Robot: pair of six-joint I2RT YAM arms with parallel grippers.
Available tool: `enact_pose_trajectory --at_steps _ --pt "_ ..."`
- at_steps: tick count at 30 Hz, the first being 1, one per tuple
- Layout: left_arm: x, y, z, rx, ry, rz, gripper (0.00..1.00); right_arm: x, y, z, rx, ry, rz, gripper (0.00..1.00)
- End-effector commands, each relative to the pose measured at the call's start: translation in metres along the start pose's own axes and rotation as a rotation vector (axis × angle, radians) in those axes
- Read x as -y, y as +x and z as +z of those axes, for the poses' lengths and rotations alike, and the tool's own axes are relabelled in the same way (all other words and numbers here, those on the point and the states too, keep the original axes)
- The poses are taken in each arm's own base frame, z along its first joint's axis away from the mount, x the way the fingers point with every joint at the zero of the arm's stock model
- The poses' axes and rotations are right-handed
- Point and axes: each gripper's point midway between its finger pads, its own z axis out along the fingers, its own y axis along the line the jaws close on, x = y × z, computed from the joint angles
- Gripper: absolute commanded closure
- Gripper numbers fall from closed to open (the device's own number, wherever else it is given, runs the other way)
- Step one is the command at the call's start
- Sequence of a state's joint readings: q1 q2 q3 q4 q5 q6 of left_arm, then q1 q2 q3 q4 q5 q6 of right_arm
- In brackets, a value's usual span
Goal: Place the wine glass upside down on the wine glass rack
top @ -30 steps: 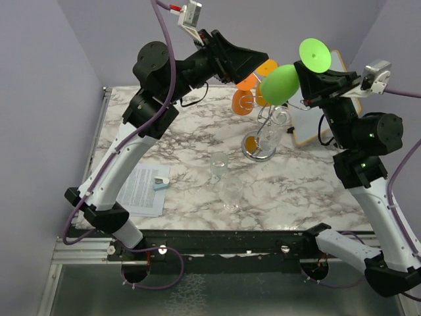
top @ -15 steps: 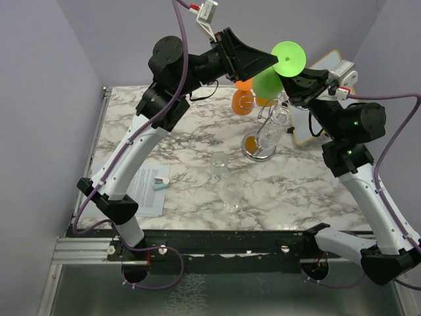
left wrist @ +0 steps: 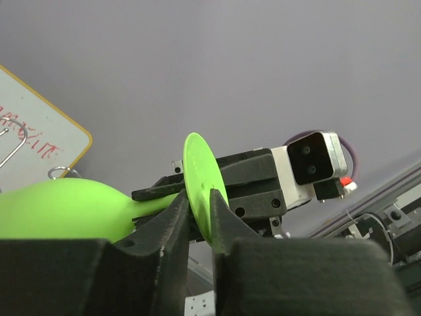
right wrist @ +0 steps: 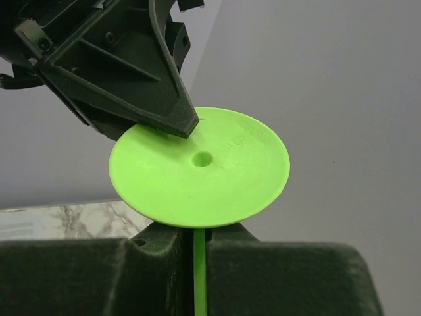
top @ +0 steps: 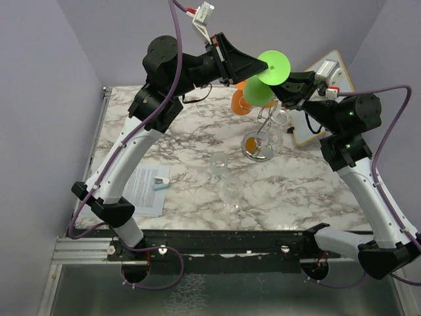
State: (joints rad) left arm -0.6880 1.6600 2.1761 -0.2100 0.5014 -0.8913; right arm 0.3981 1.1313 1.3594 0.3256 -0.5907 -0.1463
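— What takes up most of the top view?
— The marble table (top: 197, 131), with the left arm (top: 131, 151) arching up from lower left and the right arm (top: 362, 184) from lower right. They meet at upper centre.
— And behind them?
— A tilted whiteboard (top: 306, 131) at upper right, and a printed sheet (top: 141, 191) at lower left.
— Where is the wine glass rack (top: 258, 150)?
— Right of centre, with its disc base on the marble and orange glasses (top: 240, 102) by its top arms.
— And the wine glass (top: 273, 67)?
— It is green, in the air above the rack, tilted with its foot uppermost.
— Who has it?
— Both. The right gripper (right wrist: 197, 230) is clenched on the stem just under the foot. The left gripper (left wrist: 200, 204) pinches the foot's rim.
— Anything smaller?
— Two clear glasses (top: 218, 164) stand at mid-table.
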Motion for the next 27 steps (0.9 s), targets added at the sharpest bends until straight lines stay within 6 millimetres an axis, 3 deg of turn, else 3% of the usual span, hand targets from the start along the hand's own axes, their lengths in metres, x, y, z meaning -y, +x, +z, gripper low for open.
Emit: enact_pose_trajectory --at_steps 1,2,6,10,14,21,24,27 --pt "0.011 0.003 -0.018 -0.032 0.005 -0.026 0.94 -0.015 -0.017 0.003 0.035 -0.094 0.032 0.99" --pt "0.009 0.004 -0.019 -0.036 -0.002 -0.031 1.00 -0.015 -0.015 0.003 0.031 -0.094 0.041 0.99" --pt "-0.002 0.004 -0.024 -0.024 -0.043 -0.036 1.00 -0.013 -0.014 0.003 0.027 -0.063 0.102 0.95" --pt "-0.021 -0.007 -0.036 0.058 -0.169 0.006 1.00 -0.016 -0.019 -0.002 0.026 -0.047 0.190 0.55" --pt "-0.046 -0.023 -0.057 0.182 -0.332 0.044 1.00 -0.026 -0.017 -0.014 0.004 -0.050 0.220 0.34" --pt "-0.088 -0.029 -0.096 0.303 -0.588 0.040 1.00 -0.029 -0.020 -0.041 -0.034 0.026 0.236 0.30" --pt "-0.110 -0.013 -0.108 0.296 -0.677 0.000 1.00 -0.020 -0.029 -0.050 -0.006 0.112 0.242 0.31" --pt "-0.128 0.016 -0.106 0.234 -0.681 -0.095 1.00 -0.003 -0.038 -0.059 0.033 0.233 0.243 0.31"
